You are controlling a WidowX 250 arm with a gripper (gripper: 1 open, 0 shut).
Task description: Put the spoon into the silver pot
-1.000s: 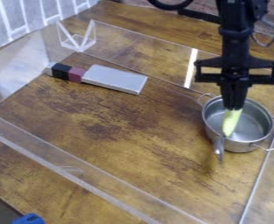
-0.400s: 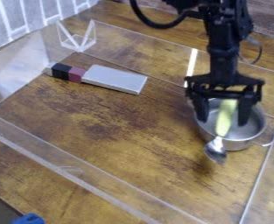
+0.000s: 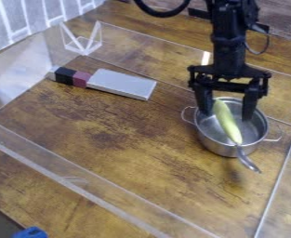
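The silver pot [image 3: 215, 145] stands on the wooden table at the right. The spoon [image 3: 230, 124] lies tilted inside it, pale-yellow handle towards the back. Its metal end [image 3: 248, 165] pokes out over the pot's front rim. My gripper [image 3: 230, 111] hangs straight down over the pot and is open. Its two dark fingers straddle the spoon's handle, one on each side, and do not grip it.
A flat grey block [image 3: 120, 85] lies at the back left with a small dark block [image 3: 68, 75] beside it. Low clear plastic walls [image 3: 60, 158] fence the table area, and a clear stand [image 3: 79, 37] sits in the far corner.
The jaws have opened and let go of the spoon, which has dropped to lie in the pot. The gripper has shifted slightly left and higher.
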